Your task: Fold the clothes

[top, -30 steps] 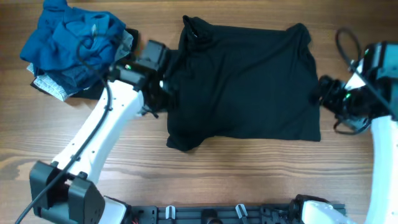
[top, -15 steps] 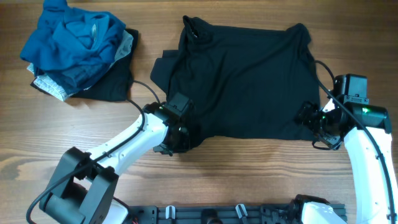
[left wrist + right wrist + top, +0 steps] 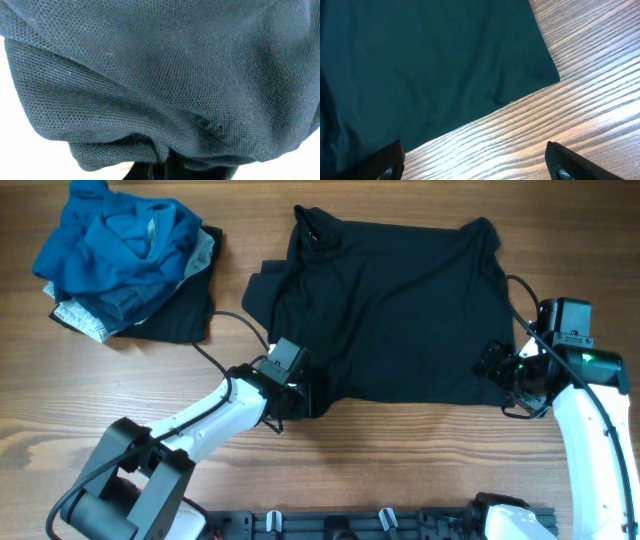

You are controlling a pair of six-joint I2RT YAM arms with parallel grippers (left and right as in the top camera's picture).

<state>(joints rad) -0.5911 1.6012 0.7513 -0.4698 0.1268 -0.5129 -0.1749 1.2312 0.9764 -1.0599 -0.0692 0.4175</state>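
On the left: the fingers of the left gripper [image 3: 297,393], at the near left corner of the black shirt [image 3: 390,320]. Nothing but dark mesh fabric across the left wrist view, pressed close to the lens, folded into heavy creases, with blown-out white at the lower corners. Only a dark sliver of the fingertips low in the middle there. Those fingers are pinching cloth.

Clearer on the right: the right gripper [image 3: 476,165] spread wide, pinching nothing, with only the two fingertips [image 3: 390,160] in view and the rest cut off by the bottom edge. Bare wood of the table [image 3: 400,470] between the tips. Just ahead of them, the shirt's near right hem corner, lying flat; from that corner the hem slanting back toward one tip and ending close beside it, contact not clear.

Beyond both sets of fingers, the shirt spread over the middle of the table, collar at the far side, rumpled along the left sleeve.

Open wood behind the fingers along the near edge and outward of the right tips. Well off beyond the left fingers, at the far left corner, a pile of blue and grey garments [image 3: 115,255] on a black one.
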